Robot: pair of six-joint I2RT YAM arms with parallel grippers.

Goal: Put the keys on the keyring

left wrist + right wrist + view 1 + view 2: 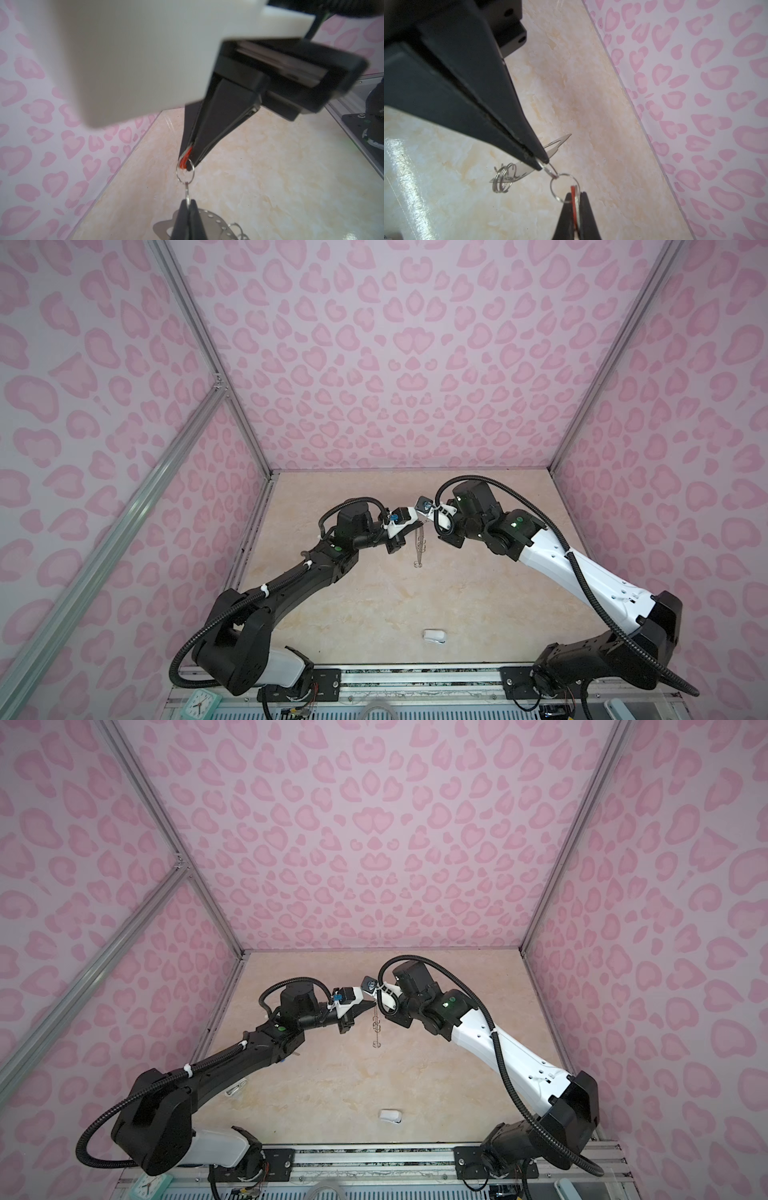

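1. Over the back half of the worktop (374, 605), the left arm's jaws are pinched tight on a small wire ring (550, 170) of the keyring (417, 543), whose plate hangs edge-on beneath them.
2. The right arm's jaws are clamped on the orange-tagged key (573, 200).
3. That key's split ring (566, 174) is linked through the held wire ring.

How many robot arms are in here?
2. The left arm, on the left, its left end effector pinching the keyring's wire ring; the right arm, on the right, its right end effector pinching the orange-tagged key. None hidden.
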